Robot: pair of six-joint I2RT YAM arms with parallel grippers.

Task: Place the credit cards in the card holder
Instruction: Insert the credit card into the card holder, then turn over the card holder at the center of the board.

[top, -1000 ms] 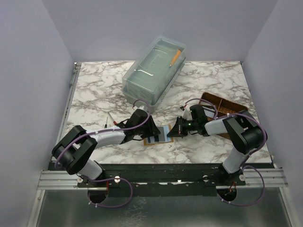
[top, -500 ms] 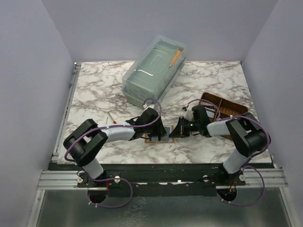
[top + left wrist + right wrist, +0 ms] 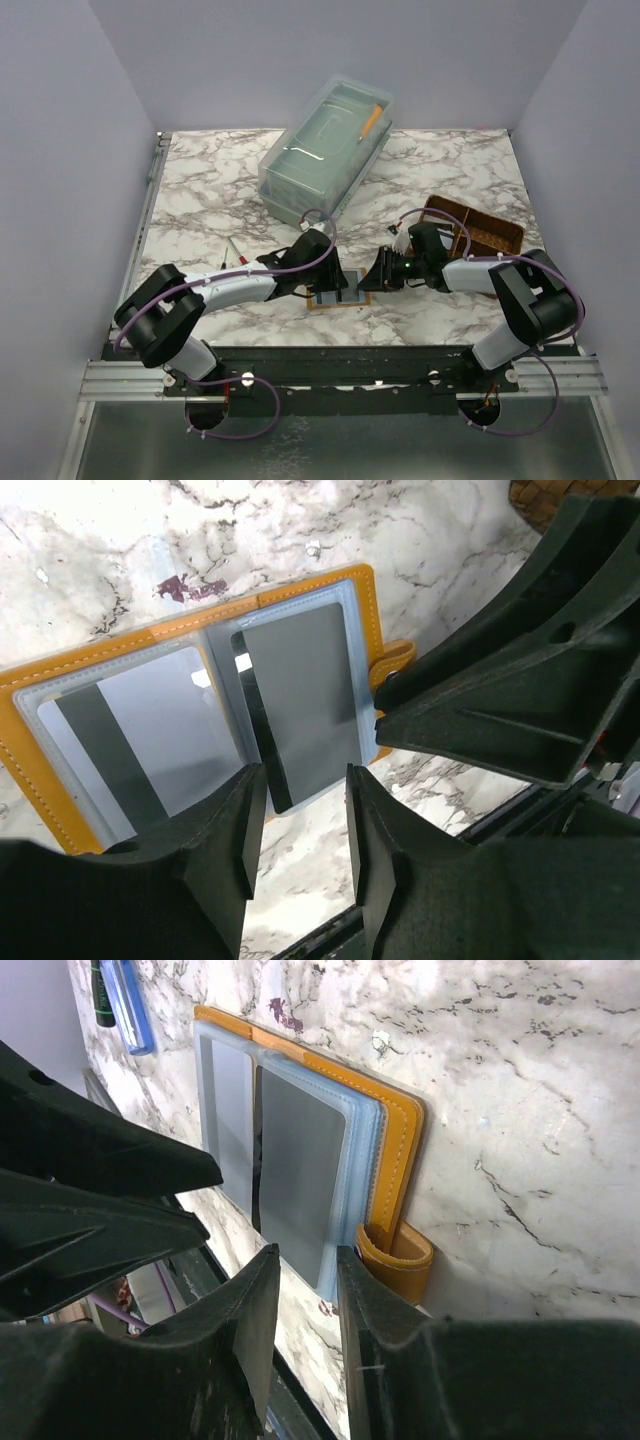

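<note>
Two grippers are facing each other across the card holder, which is lying opened flat at the 6 o'clock side of the bench. The left gripper is pointing in from 9 o'clock, fingers slightly apart and clamping nothing, hovering at the near end of a grey card in the 3 o'clock sleeve. The right gripper is pointing in from 3 o'clock, likewise parted and empty, beside the snap tab. The card's long axis is running roughly 12-to-6, and the left arm is looking better placed to nudge it home.
</note>
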